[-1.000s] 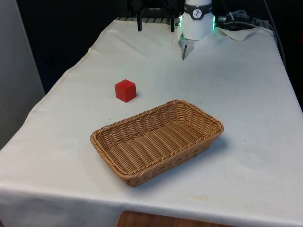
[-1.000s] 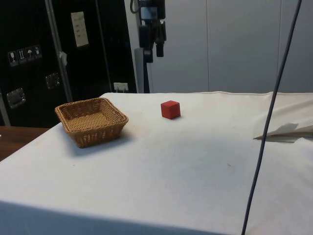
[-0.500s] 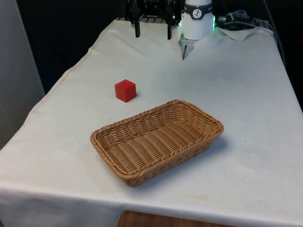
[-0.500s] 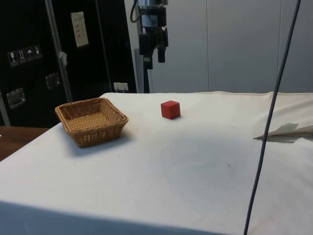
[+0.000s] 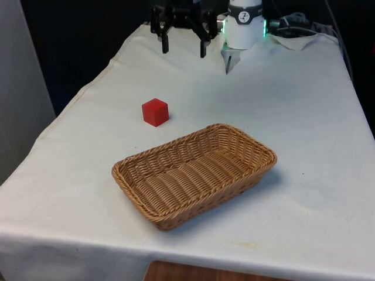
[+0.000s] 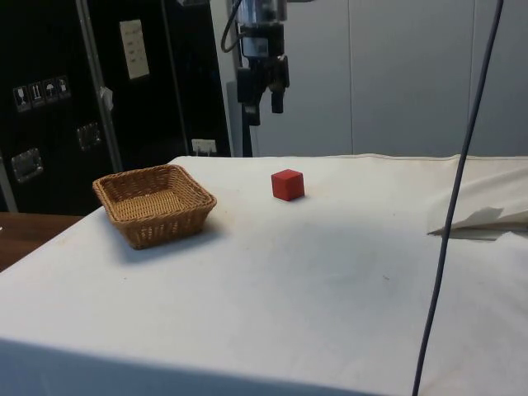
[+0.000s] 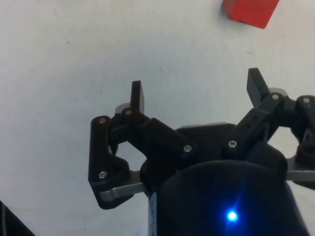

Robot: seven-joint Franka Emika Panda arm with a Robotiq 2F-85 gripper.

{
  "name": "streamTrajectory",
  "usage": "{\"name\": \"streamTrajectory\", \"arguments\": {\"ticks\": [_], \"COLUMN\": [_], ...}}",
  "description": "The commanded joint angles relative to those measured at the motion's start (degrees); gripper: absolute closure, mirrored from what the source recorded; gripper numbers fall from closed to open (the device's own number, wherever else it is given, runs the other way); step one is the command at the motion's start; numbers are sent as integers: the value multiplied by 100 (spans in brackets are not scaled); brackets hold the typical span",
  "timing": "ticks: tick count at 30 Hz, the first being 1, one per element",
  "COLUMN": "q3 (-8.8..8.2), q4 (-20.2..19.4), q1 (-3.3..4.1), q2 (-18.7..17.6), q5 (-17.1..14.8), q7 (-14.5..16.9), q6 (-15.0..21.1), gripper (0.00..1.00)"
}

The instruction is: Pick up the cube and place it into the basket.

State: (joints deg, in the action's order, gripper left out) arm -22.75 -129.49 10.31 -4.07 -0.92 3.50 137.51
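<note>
Risk lies mostly in the approach, since the gripper [image 5: 183, 48] hangs high above the far end of the table [image 5: 304, 117], well apart from the red cube [image 5: 155, 112], with its two fingers spread wide and nothing between them. The cube sits flat on the white cloth toward the edge on the front view's left, roughly midway along that edge, clear of the wicker basket [image 5: 194, 174], which lies nearer the near edge with one long side facing the cube.

In the wrist view the cube [image 7: 250, 11] lies off to one side of the gap between the fingertips [image 7: 136, 96], not centred in it. If the descent begins before that offset is closed, one finger would probably land on the cube's top face or nudge it sideways, and a push toward the nearby table edge could send it off the cloth.

The cube also looks turned somewhat against the line of the fingers. Closing on corners instead of flat faces would likely make it twist or squirt out.

The cloth is soft and slightly wrinkled, so going too deep could snag or drag the fabric and shift the cube. Later, a low carry might catch the basket's raised rim [image 6: 191, 177], tipping or sliding the light basket.
</note>
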Motion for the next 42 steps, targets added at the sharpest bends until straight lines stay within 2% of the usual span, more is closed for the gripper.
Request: {"name": "streamTrajectory", "arguments": {"ticks": [1, 5, 6, 9, 15, 16, 24, 25, 26, 31, 33, 34, 35, 42], "q3": [-23, -69, -63, -109, -166, -160, -258, -246, -281, -332, -355, -344, -378, -481], "q4": [-34, -63, -40, -86, -120, -109, -166, -138, -172, -178, -183, -160, -172, -132], "q1": [-6, -6, 0, -6, -6, 0, -11, -6, -11, -11, -11, -6, -23, -40], "q2": [-23, -86, -80, -143, -223, -212, -361, -350, -395, -481, -521, -504, -561, -710], "q5": [34, 29, 0, 23, 17, 0, 11, 0, 11, 6, 0, 0, -17, -63], "q7": [-57, -120, -80, -166, -235, -201, -350, -309, -372, -430, -447, -418, -441, -424], "q6": [120, 229, 138, 315, 453, 384, 665, 561, 699, 802, 837, 745, 859, 905], "gripper": [0, 0, 0, 0, 0, 0, 0, 0, 0, 0, 0, 0, 0, 0]}}
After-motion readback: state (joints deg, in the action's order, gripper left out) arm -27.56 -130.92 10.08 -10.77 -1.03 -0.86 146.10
